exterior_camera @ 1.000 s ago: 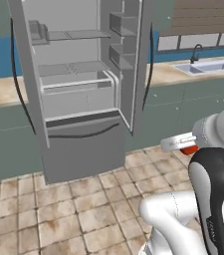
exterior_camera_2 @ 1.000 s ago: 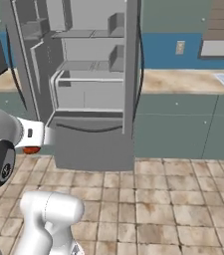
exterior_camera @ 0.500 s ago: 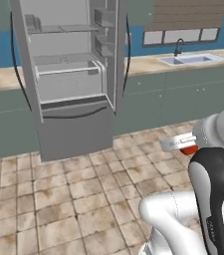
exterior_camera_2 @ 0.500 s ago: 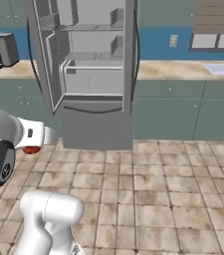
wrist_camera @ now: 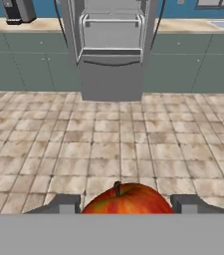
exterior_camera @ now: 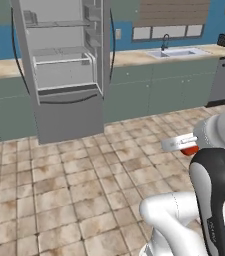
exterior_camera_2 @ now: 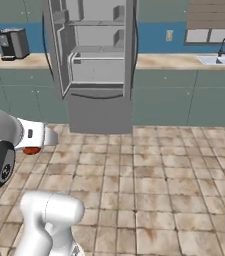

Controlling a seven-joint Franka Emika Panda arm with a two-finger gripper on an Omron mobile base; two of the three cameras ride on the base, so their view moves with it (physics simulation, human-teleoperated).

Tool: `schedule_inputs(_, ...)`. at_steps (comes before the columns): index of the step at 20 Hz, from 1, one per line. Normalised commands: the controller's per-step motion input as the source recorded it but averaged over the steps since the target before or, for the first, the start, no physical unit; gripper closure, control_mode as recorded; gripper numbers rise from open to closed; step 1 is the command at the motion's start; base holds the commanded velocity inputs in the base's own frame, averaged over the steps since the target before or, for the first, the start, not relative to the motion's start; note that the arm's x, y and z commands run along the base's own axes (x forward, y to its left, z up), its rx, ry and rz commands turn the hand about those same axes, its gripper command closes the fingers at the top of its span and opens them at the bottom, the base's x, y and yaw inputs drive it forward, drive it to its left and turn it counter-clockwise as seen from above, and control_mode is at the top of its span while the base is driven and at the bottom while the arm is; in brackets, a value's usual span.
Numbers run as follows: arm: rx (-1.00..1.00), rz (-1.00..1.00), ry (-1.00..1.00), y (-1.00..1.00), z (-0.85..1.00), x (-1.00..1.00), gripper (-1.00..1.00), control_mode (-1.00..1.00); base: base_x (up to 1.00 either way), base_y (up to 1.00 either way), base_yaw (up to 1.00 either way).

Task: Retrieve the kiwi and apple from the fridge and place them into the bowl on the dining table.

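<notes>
My gripper [wrist_camera: 127, 205] is shut on the apple [wrist_camera: 127, 199], a red-orange fruit with its stem up, held between the two fingertips [wrist_camera: 66, 203]. From the base views the apple [exterior_camera: 189, 150] [exterior_camera_2: 31, 150] shows just under the white hand, with the gripper [exterior_camera: 183, 146] [exterior_camera_2: 38, 143] held above the floor. The fridge [exterior_camera: 66, 75] [exterior_camera_2: 99, 65] [wrist_camera: 111, 45] stands across the floor with both doors open and grey shelves showing. The kiwi, the bowl and the dining table are out of view.
Teal cabinets with a beige counter [exterior_camera: 134, 57] run along the wall on both sides of the fridge. A sink [exterior_camera: 176, 52] lies to its right, a coffee machine [exterior_camera_2: 13, 44] to its left. A wide stretch of tiled floor [wrist_camera: 113, 144] separates me from the fridge.
The whole picture has shifted: the base has backed away from the fridge, which now looks farther off and more centred. The apple stays in the gripper.
</notes>
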Motion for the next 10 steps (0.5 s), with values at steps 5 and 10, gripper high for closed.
schedule_inputs(5, 0.00, 0.00, 0.00, 0.00, 0.00, 0.00, 1.00, 1.00, -1.00, -0.34, 0.00)
schedule_inputs(10, 0.00, 0.00, 0.00, 0.00, 0.00, 0.00, 1.00, 1.00, -1.00, -0.30, 0.00)
